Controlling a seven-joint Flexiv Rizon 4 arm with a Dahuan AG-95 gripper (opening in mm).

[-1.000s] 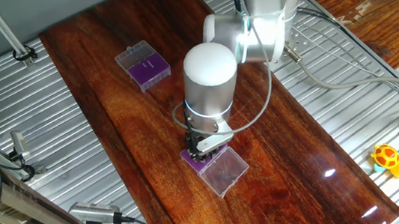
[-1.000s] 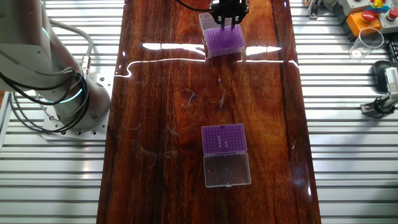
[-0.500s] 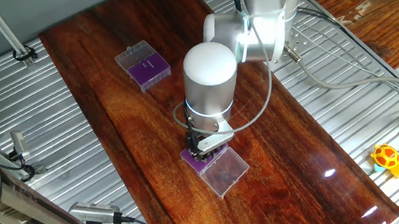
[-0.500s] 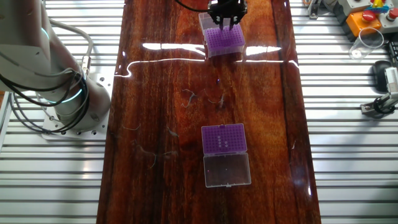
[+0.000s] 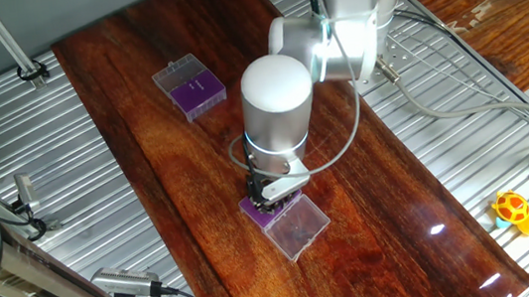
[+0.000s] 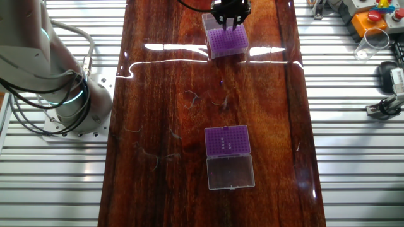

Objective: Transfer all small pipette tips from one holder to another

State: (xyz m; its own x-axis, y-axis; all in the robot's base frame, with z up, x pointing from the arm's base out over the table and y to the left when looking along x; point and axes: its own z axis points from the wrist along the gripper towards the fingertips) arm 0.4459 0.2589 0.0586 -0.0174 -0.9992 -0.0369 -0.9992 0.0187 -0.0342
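My gripper (image 6: 230, 25) hangs straight down over the purple holder (image 6: 227, 43) at the far end of the wooden board. In one fixed view the arm's wrist hides most of that holder (image 5: 254, 210), and its clear lid (image 5: 300, 227) lies open beside it. The gripper (image 5: 270, 200) sits just above the purple insert. Its fingertips are dark and close together, and nothing between them can be made out. A second purple holder (image 6: 227, 140) with its clear lid (image 6: 231, 171) open carries a few small pipette tips (image 6: 229, 141), seen as specks. That holder (image 5: 189, 85) lies well away from the gripper.
The dark wooden board (image 6: 164, 94) lies on a ribbed metal table. The arm's base (image 6: 63, 107) stands at the left of the board. Cables, a control box (image 6: 372, 12) and a yellow toy (image 5: 514, 210) lie off the board.
The gripper has stayed above the far holder. Both holders stay where they were.
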